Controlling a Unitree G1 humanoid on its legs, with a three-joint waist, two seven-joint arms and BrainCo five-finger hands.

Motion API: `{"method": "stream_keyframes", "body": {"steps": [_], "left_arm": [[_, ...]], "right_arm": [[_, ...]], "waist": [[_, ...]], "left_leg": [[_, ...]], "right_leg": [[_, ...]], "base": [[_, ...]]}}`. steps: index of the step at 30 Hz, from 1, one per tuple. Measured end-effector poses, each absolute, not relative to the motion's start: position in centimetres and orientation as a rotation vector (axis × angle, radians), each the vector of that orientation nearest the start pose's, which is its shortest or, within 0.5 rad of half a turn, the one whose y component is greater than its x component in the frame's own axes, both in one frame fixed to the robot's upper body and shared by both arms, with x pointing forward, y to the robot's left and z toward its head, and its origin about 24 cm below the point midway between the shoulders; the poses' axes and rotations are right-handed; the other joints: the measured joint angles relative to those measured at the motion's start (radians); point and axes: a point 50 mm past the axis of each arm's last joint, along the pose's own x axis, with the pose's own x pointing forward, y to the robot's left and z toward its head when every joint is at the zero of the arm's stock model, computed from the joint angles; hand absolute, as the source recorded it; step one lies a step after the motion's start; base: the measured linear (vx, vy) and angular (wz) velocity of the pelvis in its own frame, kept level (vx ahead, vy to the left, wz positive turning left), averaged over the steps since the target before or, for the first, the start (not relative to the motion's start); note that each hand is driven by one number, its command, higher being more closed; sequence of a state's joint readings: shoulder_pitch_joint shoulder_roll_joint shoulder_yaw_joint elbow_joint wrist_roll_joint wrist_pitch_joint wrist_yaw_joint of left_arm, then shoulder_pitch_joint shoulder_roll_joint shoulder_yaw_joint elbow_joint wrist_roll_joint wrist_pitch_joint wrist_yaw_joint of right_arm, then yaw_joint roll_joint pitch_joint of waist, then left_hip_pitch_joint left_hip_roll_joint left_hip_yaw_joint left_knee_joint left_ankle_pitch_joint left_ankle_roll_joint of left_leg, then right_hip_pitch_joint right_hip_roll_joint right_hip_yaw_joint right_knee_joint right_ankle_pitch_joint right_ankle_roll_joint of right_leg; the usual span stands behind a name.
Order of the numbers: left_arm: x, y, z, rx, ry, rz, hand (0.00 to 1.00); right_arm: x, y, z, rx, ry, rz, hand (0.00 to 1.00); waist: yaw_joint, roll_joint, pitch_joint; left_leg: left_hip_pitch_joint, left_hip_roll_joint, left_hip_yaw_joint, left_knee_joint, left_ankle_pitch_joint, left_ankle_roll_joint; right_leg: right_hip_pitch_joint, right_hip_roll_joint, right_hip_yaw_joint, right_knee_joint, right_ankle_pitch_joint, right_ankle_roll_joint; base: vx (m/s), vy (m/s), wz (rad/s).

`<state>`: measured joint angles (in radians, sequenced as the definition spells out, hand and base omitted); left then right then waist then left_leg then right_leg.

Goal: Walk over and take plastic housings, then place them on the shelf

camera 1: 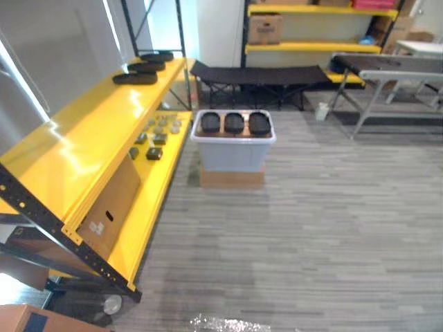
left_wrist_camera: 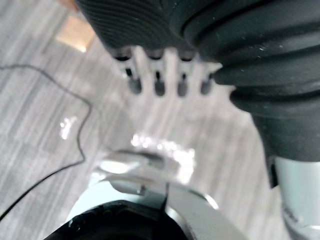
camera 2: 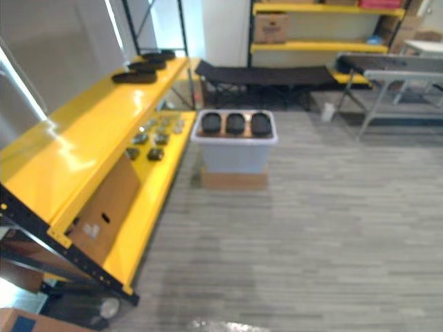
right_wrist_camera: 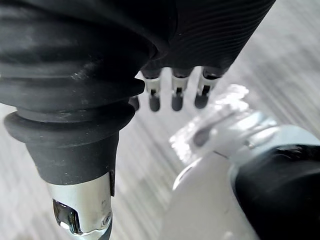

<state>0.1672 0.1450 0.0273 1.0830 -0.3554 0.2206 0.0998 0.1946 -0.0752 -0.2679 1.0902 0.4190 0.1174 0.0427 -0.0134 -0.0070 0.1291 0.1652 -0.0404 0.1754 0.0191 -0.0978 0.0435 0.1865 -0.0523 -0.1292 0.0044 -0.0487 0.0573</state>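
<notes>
The step in hand looks like the walk-up: three black oval plastic housings lie in a row on a pale grey plastic bin, which stands on a flat brown cardboard box across the grey striped carpet floor, well apart from the robot. The left hand and right hand hang with fingers straight, holding nothing. Approach squarely, keeping the glossy yellow metal shelf close on the left. The housings look smooth, shallow and rimmed, so gripping across the narrow width should hold; similar black housings lie at the shelf's far end.
</notes>
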Motion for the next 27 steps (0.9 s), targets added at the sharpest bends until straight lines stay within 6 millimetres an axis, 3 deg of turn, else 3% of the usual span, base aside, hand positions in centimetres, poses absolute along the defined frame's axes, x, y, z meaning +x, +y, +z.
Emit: {"method": "stream_keyframes", "body": {"steps": [6,12,27], "left_arm": [[3.4,21.0,-17.2,-0.179,1.426,0.41,0.0],[3.5,21.0,-17.2,-0.175,1.425,0.397,0.0],[3.6,21.0,-17.2,-0.169,1.423,0.391,0.0]], "right_arm": [[2.4,-20.1,-17.4,0.61,1.296,-0.59,0.0],[3.3,-19.9,-17.4,0.631,1.268,-0.575,0.0],[3.4,-19.8,-17.4,0.627,1.235,-0.581,0.0]], "waist": [[0.001,-0.003,0.0],[0.001,-0.004,0.023],[0.001,-0.013,0.034]], "left_leg": [[0.048,-0.008,0.0,-0.053,0.006,-0.005],[0.079,-0.009,0.002,-0.084,0.014,-0.018],[0.079,-0.016,0.002,-0.106,0.038,-0.008]], "right_leg": [[0.027,-0.001,-0.006,-0.016,0.003,0.006],[0.043,-0.001,-0.007,-0.015,0.006,0.015],[0.04,-0.004,-0.011,-0.024,0.001,0.015]], "base": [[0.08,0.025,0.01],[-0.01,-0.002,-0.01],[-0.06,-0.025,0.0]]}}
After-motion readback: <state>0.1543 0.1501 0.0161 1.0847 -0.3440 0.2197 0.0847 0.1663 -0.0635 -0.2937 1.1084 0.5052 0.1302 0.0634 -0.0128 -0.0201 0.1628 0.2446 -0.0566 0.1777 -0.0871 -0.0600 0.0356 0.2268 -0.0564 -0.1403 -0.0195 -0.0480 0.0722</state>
